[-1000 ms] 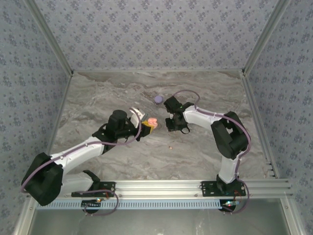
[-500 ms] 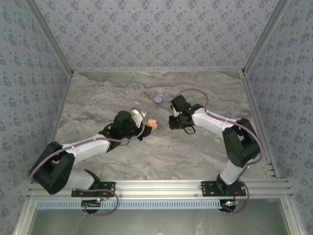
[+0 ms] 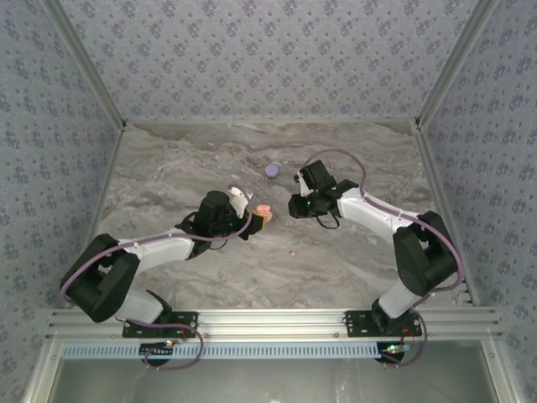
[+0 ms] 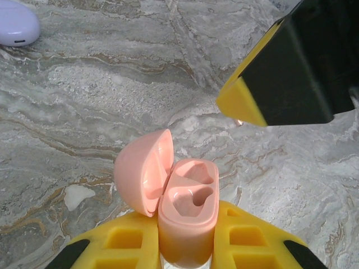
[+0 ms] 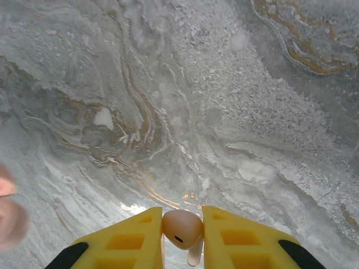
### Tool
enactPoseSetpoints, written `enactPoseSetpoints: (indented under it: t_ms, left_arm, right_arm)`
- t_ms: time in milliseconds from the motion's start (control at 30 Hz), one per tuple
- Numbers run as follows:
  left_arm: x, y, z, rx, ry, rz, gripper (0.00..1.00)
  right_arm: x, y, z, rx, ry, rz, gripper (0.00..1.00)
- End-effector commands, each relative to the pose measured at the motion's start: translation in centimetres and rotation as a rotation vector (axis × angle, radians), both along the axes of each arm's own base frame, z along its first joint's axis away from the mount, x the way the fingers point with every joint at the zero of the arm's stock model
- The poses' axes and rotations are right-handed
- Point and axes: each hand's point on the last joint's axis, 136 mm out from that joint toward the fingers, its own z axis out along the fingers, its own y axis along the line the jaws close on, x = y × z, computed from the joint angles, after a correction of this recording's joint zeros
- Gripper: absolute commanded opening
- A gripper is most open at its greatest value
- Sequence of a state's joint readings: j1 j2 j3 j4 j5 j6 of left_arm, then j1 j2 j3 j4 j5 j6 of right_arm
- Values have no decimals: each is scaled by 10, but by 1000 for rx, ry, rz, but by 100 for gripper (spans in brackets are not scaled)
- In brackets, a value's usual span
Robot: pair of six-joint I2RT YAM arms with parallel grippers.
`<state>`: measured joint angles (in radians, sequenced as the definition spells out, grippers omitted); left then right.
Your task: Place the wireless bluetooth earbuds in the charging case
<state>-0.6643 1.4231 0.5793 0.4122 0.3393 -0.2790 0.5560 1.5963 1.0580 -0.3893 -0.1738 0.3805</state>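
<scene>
- The left pincer (image 4: 188, 238) is clamped on the pink case (image 4: 188, 204), low over the table (image 4: 84, 101), with its lid (image 4: 143, 171) hinged open to the left.
- The right pincer (image 5: 183, 238) grips a pink earbud (image 5: 180, 224), stem down, just right of the case.
- A lilac case (image 3: 272, 170) lies closed, farther back.

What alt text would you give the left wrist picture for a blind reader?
A small pink case, lid open to the left and both hollows empty, is clamped between two yellow fingers over a grey marbled table. Another gripper's black-and-yellow finger hangs at upper right; a lilac case lies top left.
</scene>
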Motion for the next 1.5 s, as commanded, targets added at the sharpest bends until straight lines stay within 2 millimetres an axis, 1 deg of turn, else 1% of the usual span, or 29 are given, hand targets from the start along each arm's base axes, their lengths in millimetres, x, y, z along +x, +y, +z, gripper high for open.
enactPoseSetpoints:
  t_ms: [0,200,367,500,733,1000,1167,1467]
  left_arm:
    - [1,-8,5,-34,-19,-7,14]
    - [2,-15,3,-80,-17,-20,14]
    - [3,-22,6,-126,-24,-31,14]
    - [2,-27,10,-161,-30,-40,14]
    - [3,-33,20,-208,-42,-42,13]
    - [6,-37,37,-248,-57,-32,13]
    - [6,-39,45,-267,-57,-30,13]
    - [4,-43,66,-311,-89,-36,13]
  right_arm:
    - [-1,6,21,70,-34,13,23]
    - [-1,16,51,169,-93,30,23]
    - [-1,23,68,225,-128,41,24]
    - [-1,28,78,260,-150,48,24]
    - [-1,37,90,304,-192,60,23]
    - [-2,41,102,325,-224,66,24]
    - [-2,42,103,328,-228,64,23]
    - [-2,44,105,338,-235,67,24]
